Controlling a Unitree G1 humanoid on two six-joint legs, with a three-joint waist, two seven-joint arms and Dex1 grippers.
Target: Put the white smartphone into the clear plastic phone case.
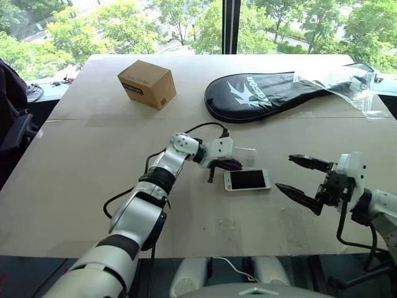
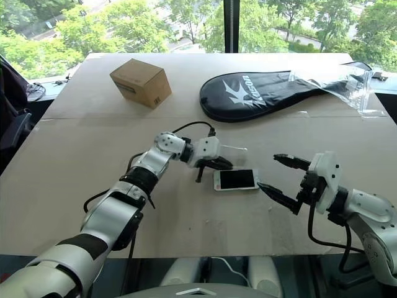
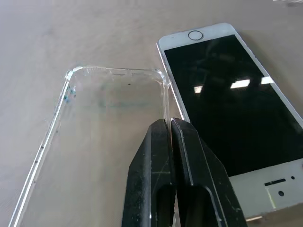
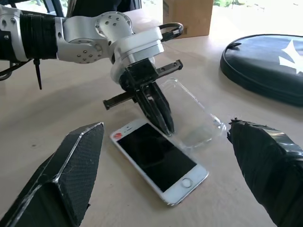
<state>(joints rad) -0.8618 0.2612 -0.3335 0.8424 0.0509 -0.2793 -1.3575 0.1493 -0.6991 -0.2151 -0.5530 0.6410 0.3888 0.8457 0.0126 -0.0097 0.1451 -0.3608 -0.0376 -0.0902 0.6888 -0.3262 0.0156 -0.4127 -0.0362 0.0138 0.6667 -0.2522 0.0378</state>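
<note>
Tabletop (image 1: 93, 161): white smartphone (image 1: 247, 180) face-up, black screen, beside clear plastic phone case (image 4: 191, 113).

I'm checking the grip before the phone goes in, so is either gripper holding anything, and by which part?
The left gripper is shut on the clear plastic phone case, pinching its long side edge next to the white smartphone. The right gripper is open and holds nothing.

A: Bright daylight pours in from the windows (image 1: 186, 25) beyond the desk (image 1: 93, 155); shadows are soft.
B: Ceiling lights glare on the white smartphone (image 3: 227, 109) screen; close fingers (image 4: 61, 184) blur.
</note>
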